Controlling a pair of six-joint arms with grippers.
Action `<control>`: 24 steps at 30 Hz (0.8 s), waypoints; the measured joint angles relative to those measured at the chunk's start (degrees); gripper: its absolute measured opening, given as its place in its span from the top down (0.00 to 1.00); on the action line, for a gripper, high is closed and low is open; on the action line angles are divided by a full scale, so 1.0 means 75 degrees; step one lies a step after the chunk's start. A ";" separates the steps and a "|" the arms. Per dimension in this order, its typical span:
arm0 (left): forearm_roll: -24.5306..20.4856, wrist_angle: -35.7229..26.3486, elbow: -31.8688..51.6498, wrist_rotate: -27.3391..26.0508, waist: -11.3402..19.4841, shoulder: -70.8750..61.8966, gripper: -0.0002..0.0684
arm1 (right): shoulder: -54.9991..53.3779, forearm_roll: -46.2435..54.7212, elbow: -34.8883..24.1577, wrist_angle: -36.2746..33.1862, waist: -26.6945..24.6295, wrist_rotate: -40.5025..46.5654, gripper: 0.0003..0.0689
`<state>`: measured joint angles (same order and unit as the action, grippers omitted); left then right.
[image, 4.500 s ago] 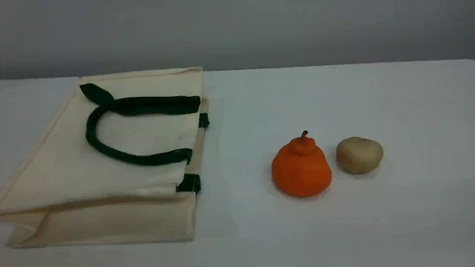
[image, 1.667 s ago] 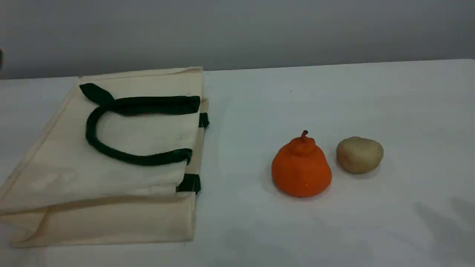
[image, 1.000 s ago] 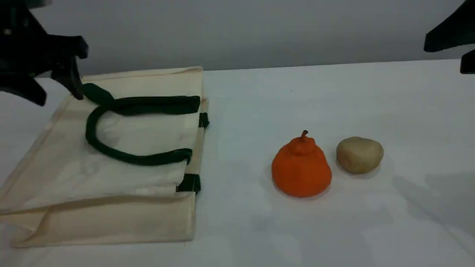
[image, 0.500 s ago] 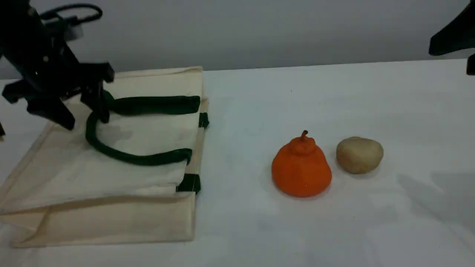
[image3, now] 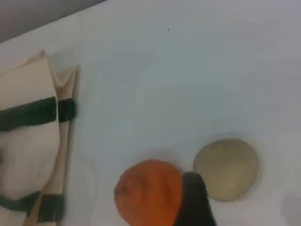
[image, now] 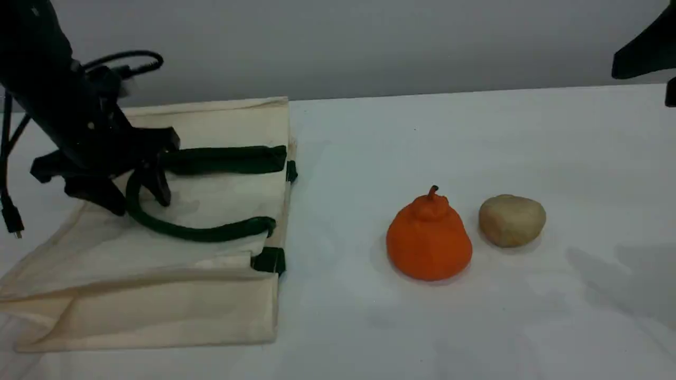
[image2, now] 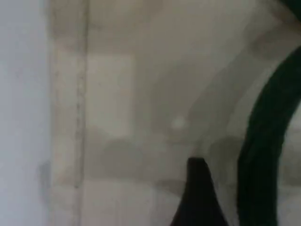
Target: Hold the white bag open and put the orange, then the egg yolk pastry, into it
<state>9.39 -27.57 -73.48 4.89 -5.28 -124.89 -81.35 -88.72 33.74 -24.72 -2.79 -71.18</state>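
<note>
The white bag (image: 158, 311) lies flat at the table's left, mouth facing right, its dark green handle (image: 211, 232) looped on top. My left gripper (image: 138, 199) is open and low over the bag, its fingers straddling the handle's left bend. The left wrist view shows one fingertip (image2: 197, 197) over the canvas (image2: 141, 94) next to the green handle (image2: 268, 155). The orange (image: 429, 240) stands at centre right with the egg yolk pastry (image: 511, 220) just to its right. My right gripper (image: 641, 84) hovers open at the top right, well above them. In the right wrist view, the orange (image3: 148, 190) and the pastry (image3: 226, 168) sit on either side of the fingertip.
The white table (image: 475, 137) stretches bare behind and in front of the two foods. A black cable (image: 10, 211) dangles from the left arm beside the bag's left edge. A grey wall backs the table.
My left arm has come down and to the right onto the bag, reaching the handle's bend and nudging the strap slightly. The right arm has barely moved.
</note>
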 joint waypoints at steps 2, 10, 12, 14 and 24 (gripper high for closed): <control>0.0000 0.0000 0.0000 0.0000 0.0000 -0.0078 0.32 | 0.0000 0.0000 0.0000 0.0000 0.0000 0.0000 0.33; 0.0002 -0.0007 0.0000 -0.0104 -0.0007 -0.0125 0.45 | 0.0000 0.0000 0.0000 0.0000 0.0000 0.0000 0.33; 0.0002 -0.0007 0.0000 -0.0211 -0.0007 -0.0125 0.56 | 0.0000 0.0000 0.0000 0.0000 0.0000 0.0007 0.33; 0.0002 -0.0007 0.0000 -0.0227 -0.0007 -0.0125 0.70 | 0.0000 0.0000 0.0000 0.0000 0.0000 0.0014 0.33; 0.0430 -0.0892 -0.0305 -0.0981 -0.0007 0.0457 0.89 | 0.0000 0.0000 0.0000 -0.0151 0.0000 0.0019 0.33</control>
<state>12.61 -34.26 -75.77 -2.47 -5.33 -121.46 -81.35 -88.72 33.74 -25.85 -2.79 -71.03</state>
